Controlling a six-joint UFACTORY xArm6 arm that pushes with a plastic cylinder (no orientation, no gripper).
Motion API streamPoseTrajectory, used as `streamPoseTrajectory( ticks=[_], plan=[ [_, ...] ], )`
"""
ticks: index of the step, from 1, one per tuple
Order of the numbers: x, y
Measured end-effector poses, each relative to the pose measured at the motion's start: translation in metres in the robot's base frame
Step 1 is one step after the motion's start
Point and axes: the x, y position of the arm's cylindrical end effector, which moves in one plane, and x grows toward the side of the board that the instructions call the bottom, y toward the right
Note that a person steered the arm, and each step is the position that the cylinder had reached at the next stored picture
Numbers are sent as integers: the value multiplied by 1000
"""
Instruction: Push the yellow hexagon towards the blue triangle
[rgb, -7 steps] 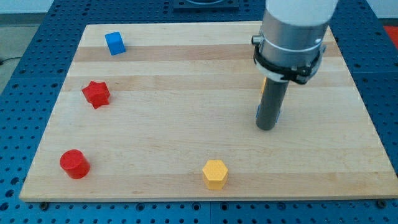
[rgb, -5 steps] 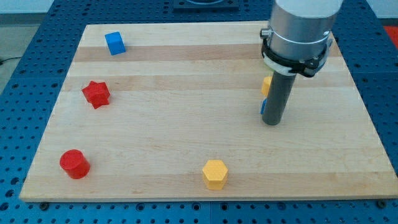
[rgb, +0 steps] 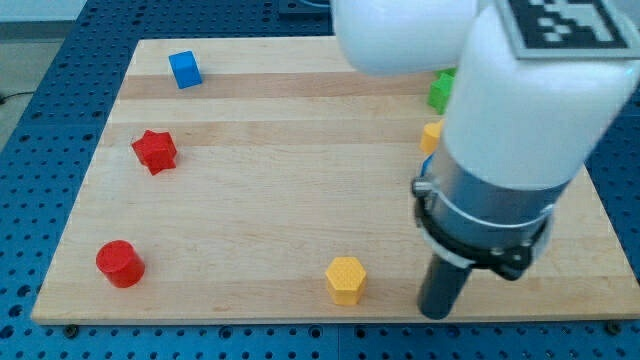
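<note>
My tip (rgb: 436, 312) sits lower right, just right of the one yellow hexagon (rgb: 346, 279); two red blocks left, a star (rgb: 154, 151) and a cylinder (rgb: 120, 263); one blue cube (rgb: 184, 69) upper left; no pincer shows.

surface: pale wooden board with lengthwise grain bands (rgb: 280, 200), lying under my tip (rgb: 435, 315) | base: blue perforated metal table with a regular hole grid (rgb: 45, 110), showing around the board on all sides | light: even, soft, only faint shadows
</note>
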Motion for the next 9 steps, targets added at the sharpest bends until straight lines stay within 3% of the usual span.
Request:
streamPoseTrajectory(
  ticks=[1, 2, 3, 5, 7, 9],
  plan=[
    [-1, -82],
    [-2, -128],
    [-27, -133],
    [-35, -26],
    [-41, -47],
    [-66, 19]
  ],
)
